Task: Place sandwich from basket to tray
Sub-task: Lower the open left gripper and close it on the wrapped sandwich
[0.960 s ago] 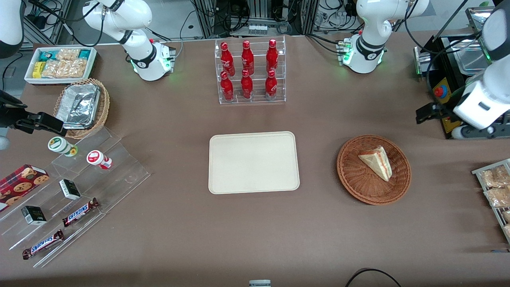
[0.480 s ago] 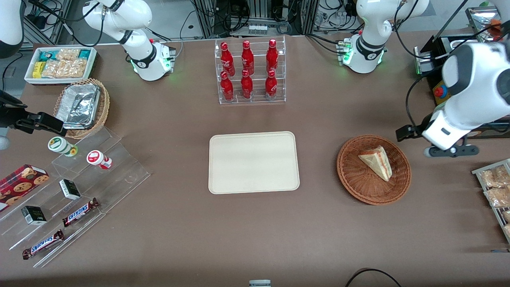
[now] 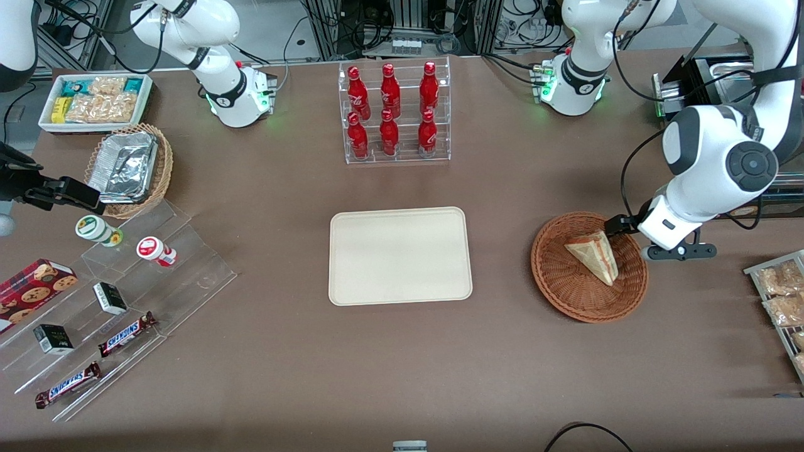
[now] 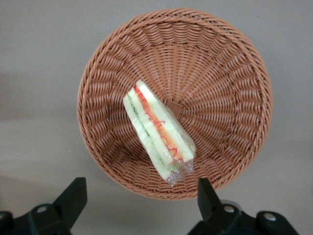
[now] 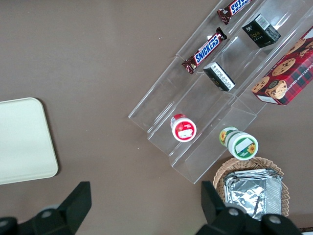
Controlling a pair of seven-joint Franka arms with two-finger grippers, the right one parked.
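The sandwich lies in the basket, a wrapped wedge resting on its side across the woven bottom, one narrow end near the basket's middle and the other toward the rim; in the left wrist view its layers of pale bread with red, orange and green filling show edge-on, and the basket fills most of that picture. The tool hangs above the basket's edge toward the working arm's end of the bench, its two dark fingers spread wide and holding nothing, with the sandwich's wrapped tip showing between them but well below. In the front view the tool sits at the basket's rim, just beside the sandwich's upper corner, under the white wrist of the arm. The tray lies flat on the brown bench near its middle, bare, well apart from the basket and toward the parked arm's end from it. Farther from the front camera than the tray stands a clear rack of red bottles. Toward the parked arm's end are a tan basket with foil trays, a white bin of snacks and clear steps with chocolate bars
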